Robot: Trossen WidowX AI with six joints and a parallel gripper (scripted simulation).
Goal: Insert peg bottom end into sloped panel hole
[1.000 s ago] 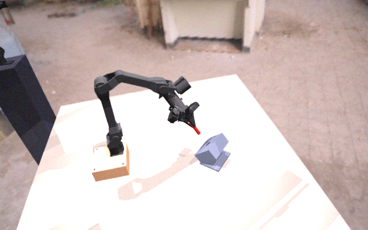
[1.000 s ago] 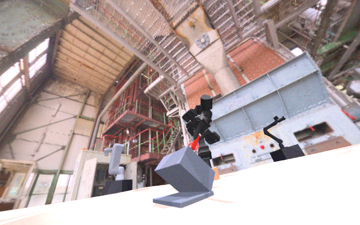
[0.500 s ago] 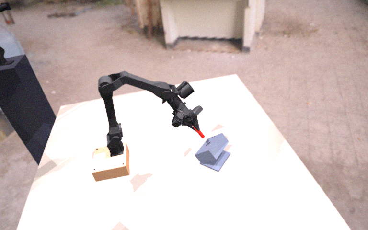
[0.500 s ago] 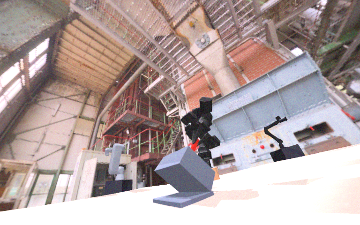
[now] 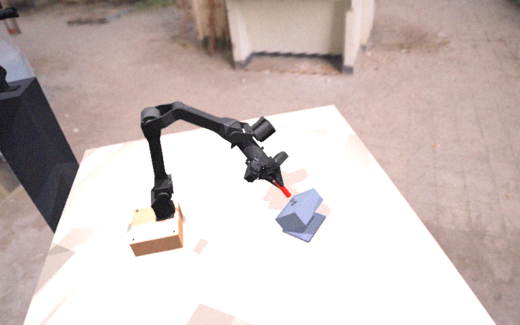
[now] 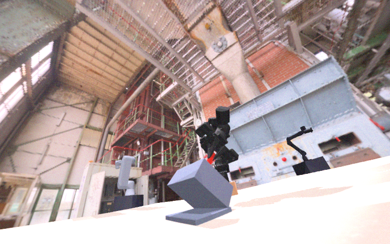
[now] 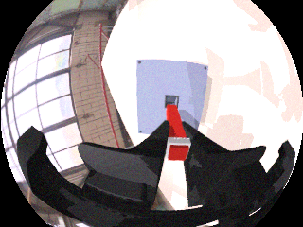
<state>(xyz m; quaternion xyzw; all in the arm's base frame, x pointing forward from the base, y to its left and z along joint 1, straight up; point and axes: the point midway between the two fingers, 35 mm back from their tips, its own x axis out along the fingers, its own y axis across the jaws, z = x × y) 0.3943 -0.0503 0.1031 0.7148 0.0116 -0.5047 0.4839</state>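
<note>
Table: a pale, brightly lit top [image 5: 229,275] [image 6: 287,218], with patches of shadow across it.
Robot base: a wooden box [image 5: 159,245] [image 6: 234,188] under the foot of the black arm [image 5: 203,118] [image 6: 227,156].
Panel block: a blue-grey block [image 5: 300,208] [image 6: 201,184] [image 7: 153,85], its face sloped, joined to a flat foot plate [image 5: 308,235] [image 6: 198,217] that lies on the table.
Hole: a squarish opening [image 5: 294,203] [image 7: 168,101] in the sloped face; small dark dots mark corners of that face in the wrist view.
Surroundings: beyond the table, a dark pedestal [image 5: 36,145] stands at one side in the top view; the exterior view has a second black arm [image 6: 296,144] on a dark box [image 6: 312,166] and a pale grey arm [image 6: 124,174] on another.
In the way: nothing visible stands between the peg's low end and the sloped face.
Gripper: fingers nearly together, clamped on the peg; gripper [image 5: 279,183] [image 6: 210,153] [image 7: 173,125] tilted down towards the block.
Peg: a red bar [image 5: 284,189] [image 6: 211,158] [image 7: 175,120] with a pale band near its upper end, slanting from the fingers, low end near the hole; whether it touches the rim, cannot tell.
</note>
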